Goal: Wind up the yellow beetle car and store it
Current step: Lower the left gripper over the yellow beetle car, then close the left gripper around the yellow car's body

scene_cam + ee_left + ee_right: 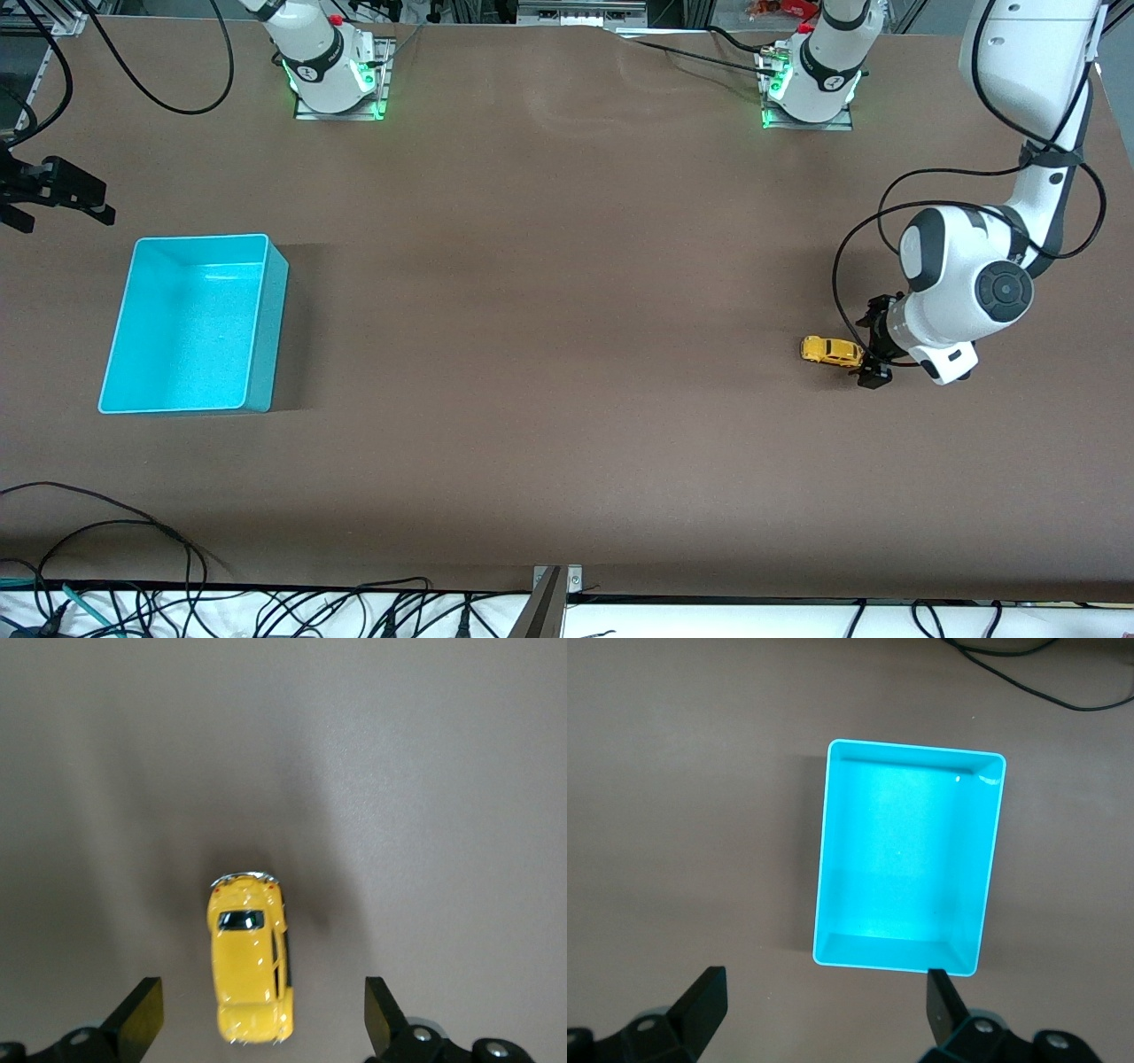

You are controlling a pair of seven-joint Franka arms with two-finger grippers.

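your left gripper [257,1014] has its jaws wide open, and they hold nothing. the yellow beetle car [251,961] sits on the worktop below the two open fingers [140,1014], so nothing touches it yet. in the front view the left gripper [873,350] is still a little way above the worktop [567,354], right at one end of the car [832,351]. to do this step well, i think you should go down slow and keep the car in the middle of the jaws. close on its two long sides, not on the roof, so the little wheels stay free to roll back on the worktop when you wind it. squeeze softly, because the car is tiny and smooth and could pop out. the car is bright yellow with a round body, dark windows and a shiny bumper at one end. it stands on its wheels, flat on the brown worktop, toward the left arm's end. your right gripper [824,1014] waits up over the other end of the worktop with its jaws wide open too, holding nothing. it looks down at the turquoise bin [904,859], which has nothing in it. the bin [190,323] is well apart from the car, so the trip to store it will be a long one.
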